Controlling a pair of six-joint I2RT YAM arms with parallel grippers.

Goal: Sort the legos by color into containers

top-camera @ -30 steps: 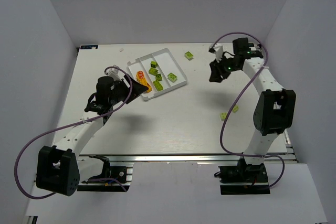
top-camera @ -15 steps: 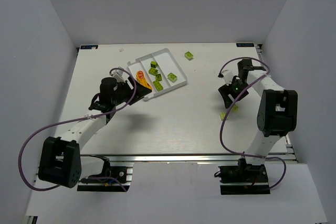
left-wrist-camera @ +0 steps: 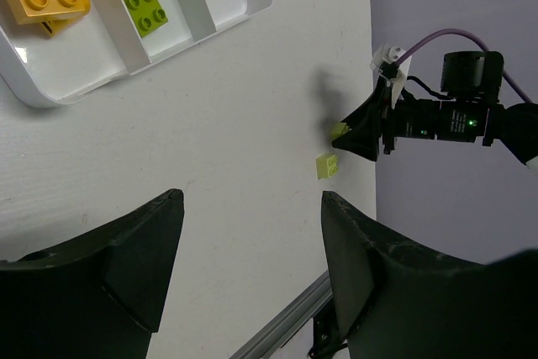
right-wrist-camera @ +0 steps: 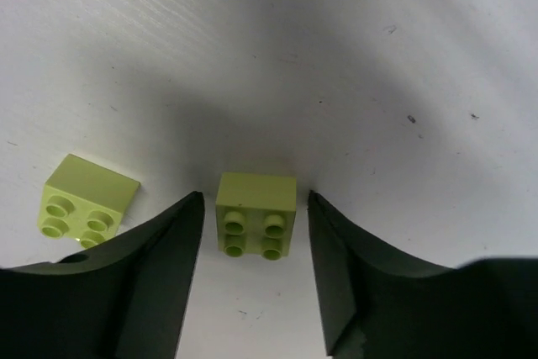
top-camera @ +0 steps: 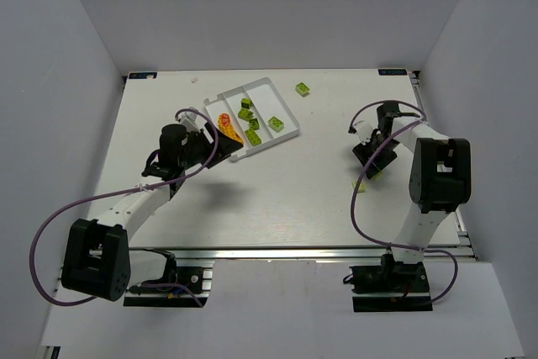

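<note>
The white table [top-camera: 277, 208] carries the white tray [top-camera: 239, 90] at its far middle, set at a slant. The tray's three long compartments hold an orange brick [top-camera: 225, 121] in the left one and green bricks [top-camera: 250, 117] in the other two. The big change is in the right arm [top-camera: 437, 174]. A second ago it was stretched toward the far right of the table with its tool raised. Now it has folded back and dropped low over the near right part, well apart from the tray. The left arm [top-camera: 126, 203] has shifted only slightly. The left gripper [left-wrist-camera: 252, 199] still hovers just beside the tray's near corner, jaws spread and holding nothing. The right gripper [right-wrist-camera: 254, 197] is spread too, with one dark finger on each side of a lime brick [right-wrist-camera: 256, 214] that sits studs-up on the table. A thin strip of bare surface shows on each side of it (so the brick is straddled, not yet pinched). A second lime brick [right-wrist-camera: 88, 199] lies just beside the left-hand finger and outside the jaws, close enough that it could get nudged as they close. A lone green brick [top-camera: 302, 88] remains loose near the tray's far right corner. So three bricks are still out of the tray. The step in hand looks like a fresh pickup, and what it calls for next is a squeeze on the straddled brick, then a lift and a carry across to a green compartment.
</note>
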